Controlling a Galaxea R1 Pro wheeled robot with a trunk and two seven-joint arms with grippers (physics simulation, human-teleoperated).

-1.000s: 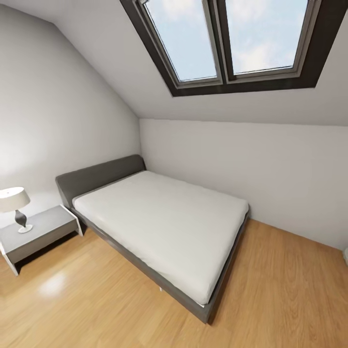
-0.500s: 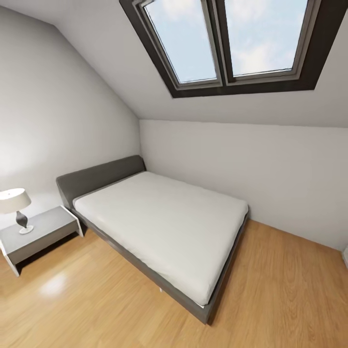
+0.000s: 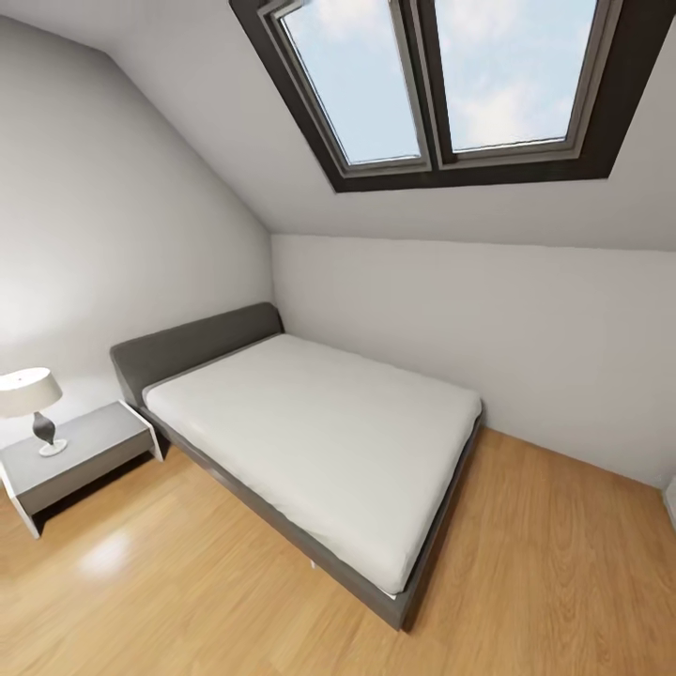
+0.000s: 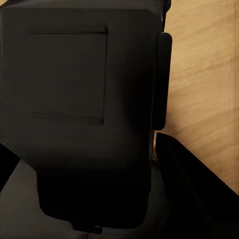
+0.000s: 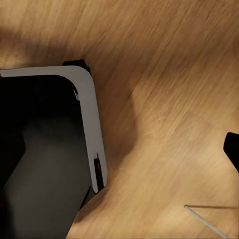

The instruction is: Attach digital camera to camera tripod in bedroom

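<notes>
Left wrist view was blocked by a black body (image 4: 84, 114), possibly the digital camera; fingers' state: left cannot tell, right open. Bed (image 3: 319, 441) and nightstand (image 3: 80, 455) stood beyond in the bedroom. Likely tripod still to find, attachment pending.

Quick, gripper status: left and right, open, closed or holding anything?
Left: cannot be told; a dark body blocks the wrist view.
Right: open; finger tips wide apart.

bedroom (image 3: 526, 582): light wood plank floor, pale grey walls | grey-framed bed (image 3: 310, 441) with bare white mattress, headboard against the left wall, under a skylight
</notes>
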